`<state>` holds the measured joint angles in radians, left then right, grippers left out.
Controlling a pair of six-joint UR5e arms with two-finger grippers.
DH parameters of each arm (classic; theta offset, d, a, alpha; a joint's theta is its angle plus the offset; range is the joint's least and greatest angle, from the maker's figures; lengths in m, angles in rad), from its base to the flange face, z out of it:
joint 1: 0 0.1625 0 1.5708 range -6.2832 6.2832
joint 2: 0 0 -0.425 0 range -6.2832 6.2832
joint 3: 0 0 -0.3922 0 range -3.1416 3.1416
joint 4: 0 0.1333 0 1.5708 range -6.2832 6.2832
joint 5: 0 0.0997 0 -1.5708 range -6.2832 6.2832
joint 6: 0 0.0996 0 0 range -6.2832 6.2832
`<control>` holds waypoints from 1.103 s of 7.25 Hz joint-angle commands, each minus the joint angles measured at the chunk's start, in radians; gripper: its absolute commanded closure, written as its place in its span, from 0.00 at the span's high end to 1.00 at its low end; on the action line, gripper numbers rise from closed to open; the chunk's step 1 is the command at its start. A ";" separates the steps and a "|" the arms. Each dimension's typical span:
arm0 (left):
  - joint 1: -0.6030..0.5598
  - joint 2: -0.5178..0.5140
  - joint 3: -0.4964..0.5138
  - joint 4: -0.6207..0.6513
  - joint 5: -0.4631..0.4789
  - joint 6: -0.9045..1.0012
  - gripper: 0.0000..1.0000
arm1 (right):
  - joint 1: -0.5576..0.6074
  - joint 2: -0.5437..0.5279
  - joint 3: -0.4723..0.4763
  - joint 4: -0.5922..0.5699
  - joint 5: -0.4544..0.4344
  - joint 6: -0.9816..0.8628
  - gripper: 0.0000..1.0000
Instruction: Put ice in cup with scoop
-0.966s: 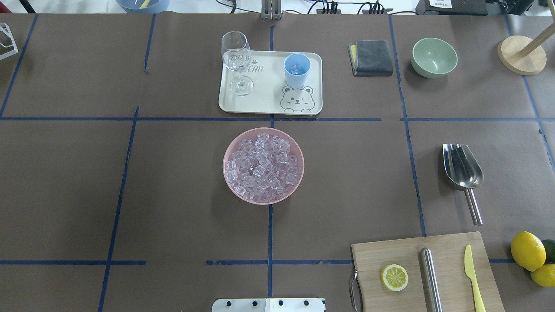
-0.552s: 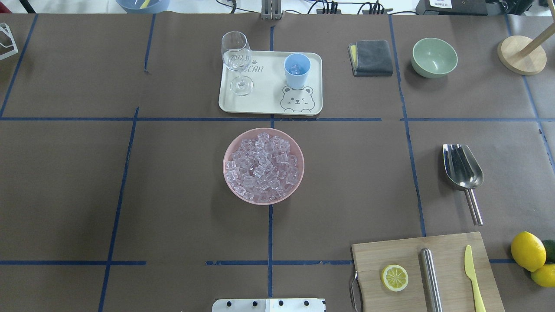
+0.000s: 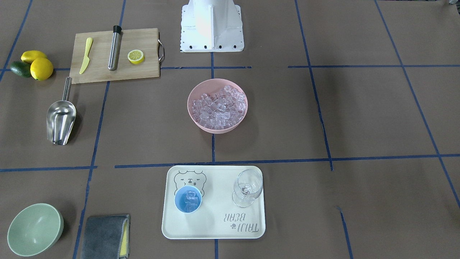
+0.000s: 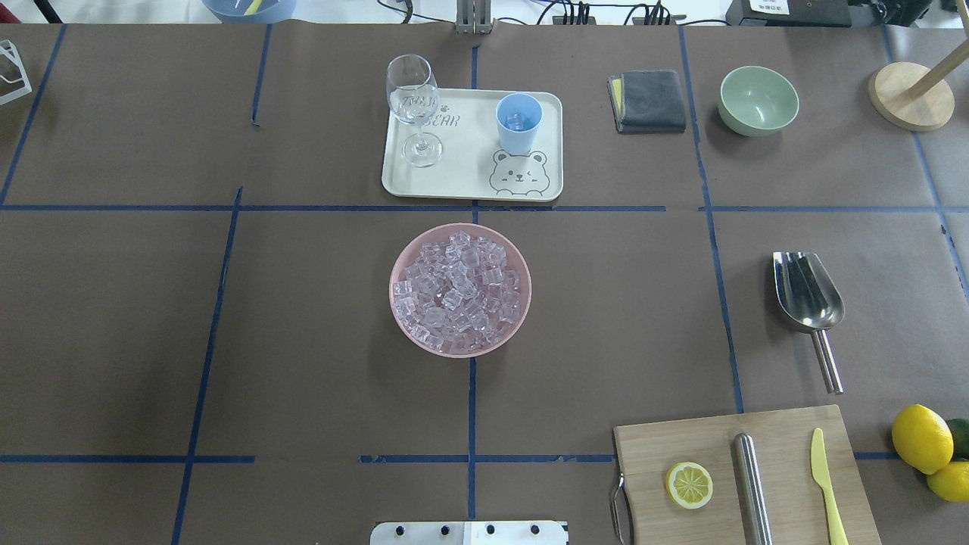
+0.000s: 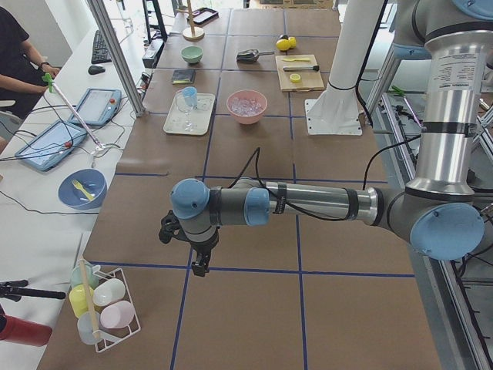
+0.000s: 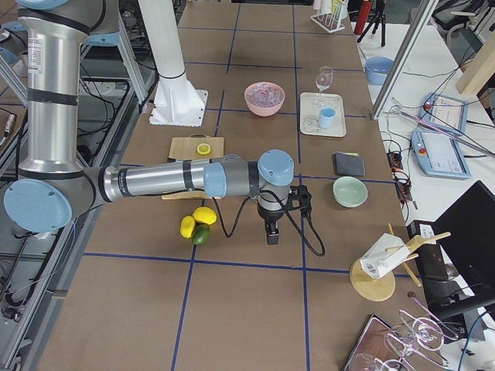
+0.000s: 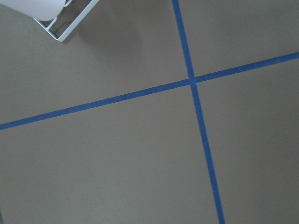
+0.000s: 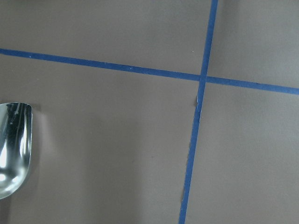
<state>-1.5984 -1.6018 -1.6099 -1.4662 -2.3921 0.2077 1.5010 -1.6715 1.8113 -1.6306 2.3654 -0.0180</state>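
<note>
The ice [image 4: 459,291] fills a pink bowl [image 4: 401,261] at the table's middle. The light-blue cup [image 4: 518,121] stands upright on a cream tray [image 4: 462,178] behind the bowl and holds a few cubes [image 3: 190,199]. The steel scoop [image 4: 807,295] lies empty on the table at the right, its handle toward the robot; its trough edge shows in the right wrist view [image 8: 11,149]. My left gripper [image 5: 196,258] hangs over the table's far left end. My right gripper [image 6: 271,232] hangs near the lemons. I cannot tell whether either is open or shut.
A wine glass [image 4: 414,106] stands on the tray beside the cup. A grey cloth [image 4: 647,100], a green bowl [image 4: 758,99] and a wooden stand [image 4: 908,94] are at the back right. A cutting board [image 4: 746,473] with a lemon half, steel cylinder and knife lies front right, lemons [image 4: 921,439] beside it.
</note>
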 commanded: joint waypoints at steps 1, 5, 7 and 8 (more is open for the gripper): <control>0.000 0.000 -0.001 -0.002 -0.032 -0.057 1.00 | 0.005 0.000 -0.027 0.000 0.014 0.001 1.00; 0.000 0.000 -0.018 -0.008 -0.027 -0.056 1.00 | 0.068 -0.025 -0.084 0.002 0.106 -0.011 1.00; 0.000 -0.001 -0.018 -0.008 -0.022 -0.056 1.00 | 0.113 -0.037 -0.083 0.003 0.100 -0.008 1.00; 0.000 -0.003 -0.019 -0.008 -0.022 -0.059 1.00 | 0.117 -0.036 -0.083 0.003 0.098 -0.007 1.00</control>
<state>-1.5984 -1.6030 -1.6279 -1.4741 -2.4156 0.1515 1.6046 -1.7068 1.7290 -1.6278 2.4664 -0.0272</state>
